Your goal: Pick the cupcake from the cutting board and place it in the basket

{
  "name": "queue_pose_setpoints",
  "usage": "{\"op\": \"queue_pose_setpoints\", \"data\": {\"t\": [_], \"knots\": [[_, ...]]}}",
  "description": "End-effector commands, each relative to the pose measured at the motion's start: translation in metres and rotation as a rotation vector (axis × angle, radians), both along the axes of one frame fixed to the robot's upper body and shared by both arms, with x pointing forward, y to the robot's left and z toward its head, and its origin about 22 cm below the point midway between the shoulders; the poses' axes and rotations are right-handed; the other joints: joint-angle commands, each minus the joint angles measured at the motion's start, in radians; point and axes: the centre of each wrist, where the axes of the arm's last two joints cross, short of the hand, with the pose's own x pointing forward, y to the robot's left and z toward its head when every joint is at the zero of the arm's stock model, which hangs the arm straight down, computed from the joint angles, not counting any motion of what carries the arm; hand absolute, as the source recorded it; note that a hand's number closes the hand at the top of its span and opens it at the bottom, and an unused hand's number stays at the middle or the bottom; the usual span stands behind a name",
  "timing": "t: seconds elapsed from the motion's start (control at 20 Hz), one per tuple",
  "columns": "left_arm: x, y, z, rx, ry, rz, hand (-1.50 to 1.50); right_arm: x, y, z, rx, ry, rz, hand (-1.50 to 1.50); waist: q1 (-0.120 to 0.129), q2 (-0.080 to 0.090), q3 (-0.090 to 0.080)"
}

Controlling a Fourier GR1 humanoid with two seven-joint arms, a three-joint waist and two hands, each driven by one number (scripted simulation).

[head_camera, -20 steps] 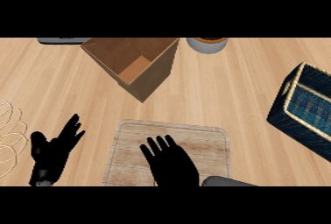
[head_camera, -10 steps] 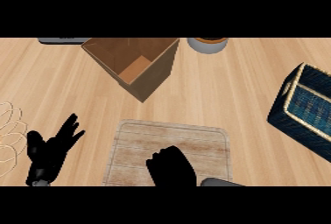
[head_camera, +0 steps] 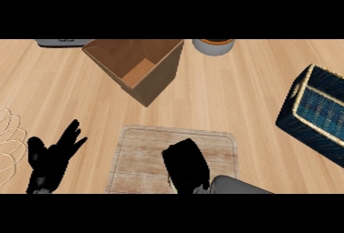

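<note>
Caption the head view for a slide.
Right robot hand curled over the cutting board; basket at right.

Bare counter (head_camera: 242, 104) lay open btwn cutting board (head_camera: 144, 150) and basket (head_camera: 316, 111). Cardboard box (head_camera: 138, 66) stood behind board, wire rack (head_camera: 8, 141) at left edge.

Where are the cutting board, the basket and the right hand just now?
cutting board (head_camera: 138, 157): head view, bare left part of its top.
basket (head_camera: 321, 107): head view, its blue woven side wall.
right hand (head_camera: 186, 164): head view, back of the hand, over the board.
</note>
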Motion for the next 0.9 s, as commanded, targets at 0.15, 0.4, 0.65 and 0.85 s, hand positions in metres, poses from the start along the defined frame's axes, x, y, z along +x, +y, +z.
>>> {"op": "queue_pose_setpoints", "data": {"t": [0.15,0.4,0.65,0.85], "knots": [[-0.021,0.013,-0.020,0.005,0.127,0.067,0.00,0.076,-0.046,0.009,-0.001,-0.040,-0.791,1.50,-0.048,0.010,-0.018],[-0.022,0.014,-0.019,0.013,0.150,0.041,0.00,0.094,-0.034,0.058,0.256,-0.205,-0.973,1.50,-0.028,0.004,-0.016],[-0.024,0.008,-0.016,-0.004,0.135,0.052,0.00,0.101,-0.048,0.138,0.764,-0.522,-0.999,1.50,-0.039,-0.005,-0.013],[-0.030,0.013,-0.021,-0.004,0.153,0.047,0.00,0.094,-0.053,0.187,0.824,-0.686,-1.061,1.50,-0.033,-0.006,-0.017]]}}
